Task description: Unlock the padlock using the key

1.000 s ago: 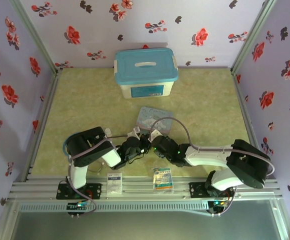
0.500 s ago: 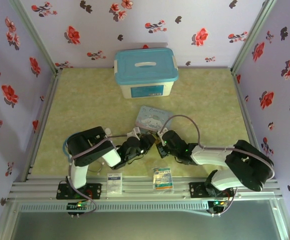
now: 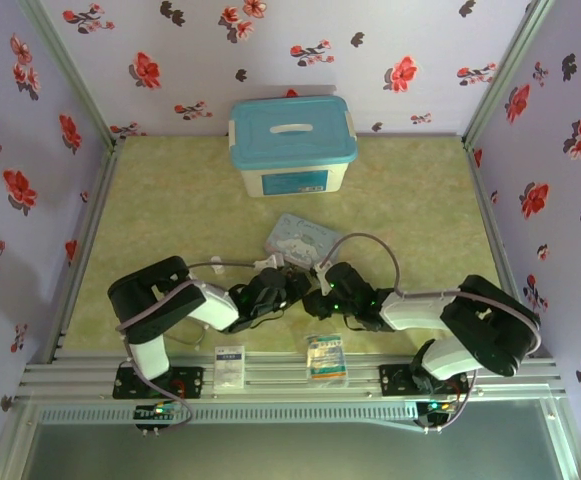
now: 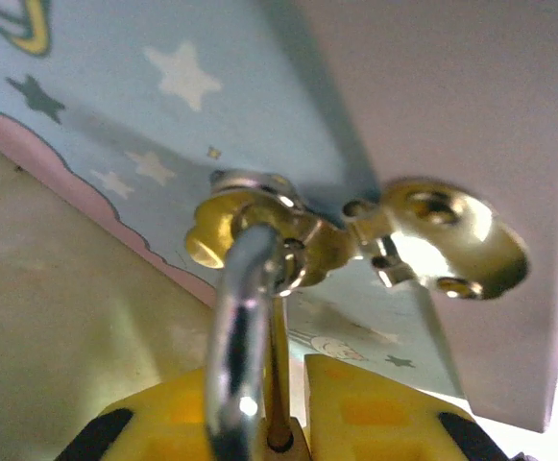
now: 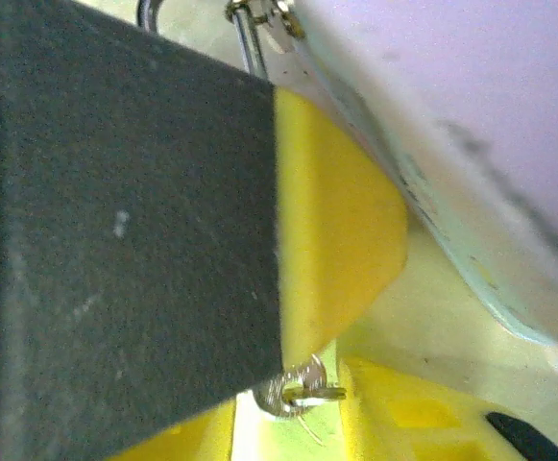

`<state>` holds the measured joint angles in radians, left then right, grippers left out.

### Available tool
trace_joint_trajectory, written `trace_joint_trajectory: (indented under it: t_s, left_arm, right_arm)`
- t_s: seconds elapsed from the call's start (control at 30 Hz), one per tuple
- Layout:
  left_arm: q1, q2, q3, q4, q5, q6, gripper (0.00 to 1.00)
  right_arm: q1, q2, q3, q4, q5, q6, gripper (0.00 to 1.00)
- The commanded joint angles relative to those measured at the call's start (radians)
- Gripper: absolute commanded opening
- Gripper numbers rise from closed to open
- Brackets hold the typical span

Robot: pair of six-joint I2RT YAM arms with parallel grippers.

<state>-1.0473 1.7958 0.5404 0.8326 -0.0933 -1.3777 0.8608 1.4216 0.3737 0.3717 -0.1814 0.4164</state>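
Two grippers meet nose to nose just short of the cartoon tin. The left gripper is clenched on the padlock. The steel shackle rises from between its yellow pads and passes through the brass staple on the tin's edge, just beyond the tips. The lock body is hidden between the pads. The right gripper has its jaws partly apart. The key, on its small ring, sits in the gap at the tips, against one finger; I cannot tell whether it is pinched or loose.

The main risk, as I judge it, is a slack hold. The key could then drop to the mat below the jaws. It could also swivel on its ring, so the blade misses the keyhole, which is out of sight. A hard push from the right could also drag the padlock and tilt the light tin, since the shackle ties them together.
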Motion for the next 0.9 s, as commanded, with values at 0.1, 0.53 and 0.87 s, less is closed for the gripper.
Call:
trace_joint_trajectory:
  t_s: [0.1,0.53,0.87]
  left_arm:
    - [0.007,-0.002,0.023,-0.081,0.007,0.072,0.01]
    - [0.012,-0.111,0.245,-0.781,-0.080,0.375,0.08]
    - [-0.012,-0.071,0.394,-1.098,-0.199,0.477,0.21]
  right_arm:
    - [-0.134,-0.119,-0.100,0.156,-0.049,0.155,0.41]
    - [-0.161,-0.136,-0.032,-0.010,0.217,0.362,0.43]
    - [-0.160,-0.120,-0.022,-0.029,0.213,0.363,0.42]
